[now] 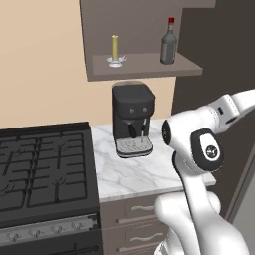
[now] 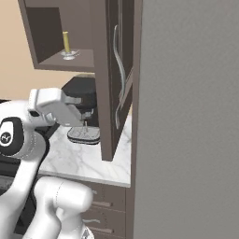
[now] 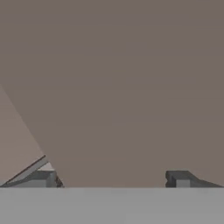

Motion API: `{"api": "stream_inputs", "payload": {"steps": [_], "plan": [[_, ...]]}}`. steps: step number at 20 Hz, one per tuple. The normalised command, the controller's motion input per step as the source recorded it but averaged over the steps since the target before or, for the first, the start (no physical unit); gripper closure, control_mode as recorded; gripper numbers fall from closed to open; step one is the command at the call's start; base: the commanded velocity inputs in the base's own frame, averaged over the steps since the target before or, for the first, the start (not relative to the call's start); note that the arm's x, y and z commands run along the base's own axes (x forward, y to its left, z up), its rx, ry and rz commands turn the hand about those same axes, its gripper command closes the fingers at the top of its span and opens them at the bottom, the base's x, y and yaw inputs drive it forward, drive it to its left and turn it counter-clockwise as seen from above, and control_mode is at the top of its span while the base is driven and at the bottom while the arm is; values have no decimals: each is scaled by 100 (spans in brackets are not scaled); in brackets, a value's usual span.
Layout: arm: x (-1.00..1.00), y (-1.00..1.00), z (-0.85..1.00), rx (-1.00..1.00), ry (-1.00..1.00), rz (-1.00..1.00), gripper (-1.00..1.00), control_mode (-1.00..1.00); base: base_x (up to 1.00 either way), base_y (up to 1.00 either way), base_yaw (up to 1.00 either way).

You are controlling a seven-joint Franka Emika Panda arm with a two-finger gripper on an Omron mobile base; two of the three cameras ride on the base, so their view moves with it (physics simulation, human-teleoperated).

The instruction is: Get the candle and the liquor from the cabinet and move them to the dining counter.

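Note:
The dark brown cabinet (image 1: 144, 65) stands open above the small counter. On its shelf the pale-yellow candle (image 1: 114, 49) is upright in its clear dish on the left, and the grey liquor bottle (image 1: 169, 44) with a red cap is on the right. The candle (image 2: 66, 44) also shows from the right side, beside the swung-out cabinet door (image 2: 105, 93) with its long silver handle (image 2: 120, 60). My gripper (image 3: 111, 181) is open, fingertips (image 3: 178, 178) wide apart with nothing between them, close against a flat brown panel. The dining counter is out of view.
A black coffee machine (image 1: 132, 119) sits on the small marble counter (image 1: 129, 174) right under the shelf. A black stove (image 1: 45, 169) lies to the left, with brown drawers (image 1: 134, 214) below. A tall grey panel (image 2: 186, 116) walls off the right side.

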Motion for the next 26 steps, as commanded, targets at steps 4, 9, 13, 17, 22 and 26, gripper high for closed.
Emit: {"api": "stream_inputs", "payload": {"steps": [4,9,13,17,22,26], "plan": [[3,34,0,0,-20,12,-100,-100,0,0,0],[3,8,0,1,-21,20,-100,-100,0,0,0],[10,5,0,1,-16,23,-100,-100,0,0,0],[14,5,4,3,-13,19,-100,-100,0,0,0],[28,8,16,3,-5,15,-100,-100,0,0,0],[41,9,20,2,0,14,-100,-100,0,0,0]]}}
